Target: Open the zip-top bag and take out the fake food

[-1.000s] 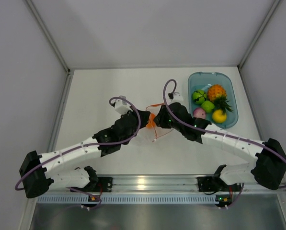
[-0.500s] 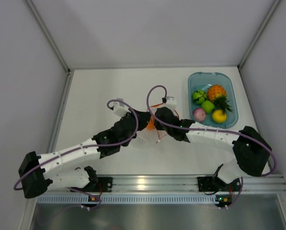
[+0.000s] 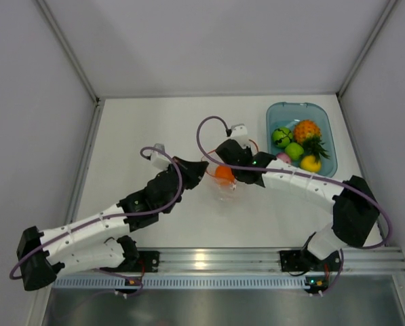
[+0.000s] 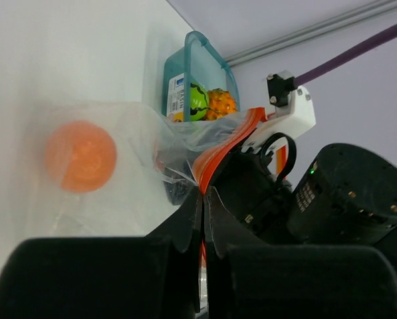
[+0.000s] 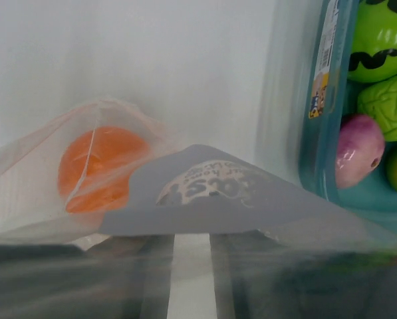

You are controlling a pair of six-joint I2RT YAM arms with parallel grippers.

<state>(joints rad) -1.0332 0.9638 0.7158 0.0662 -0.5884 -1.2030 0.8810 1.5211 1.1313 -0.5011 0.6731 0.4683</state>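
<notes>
Bright, even light falls from overhead. The white bench (image 3: pixel 141 129) shows only faint, soft shadows under the arms, and a glare patch sits on the metal rail (image 3: pixel 202 257) at its near edge. In the left wrist view the dark fingers (image 4: pixel 185 226) are blurred up close. The right wrist view is hazy along its bottom, perhaps from film of the zip-top bag (image 5: pixel 32 173) near the lens.

The left arm (image 3: pixel 97 223) stretches low from its near-left base up and rightward to mid-table. The left gripper (image 4: pixel 203 196) has its jaws pressed together on the orange-red lip of the zip-top bag (image 4: pixel 128 143). The right arm (image 3: pixel 304 182) bends at its elbow and reaches leftward, with the right gripper (image 3: pixel 222 157) just beside the left one. Its fingers (image 5: pixel 85 279) are a dark blur with a narrow gap between them, so its grip is unclear.
</notes>
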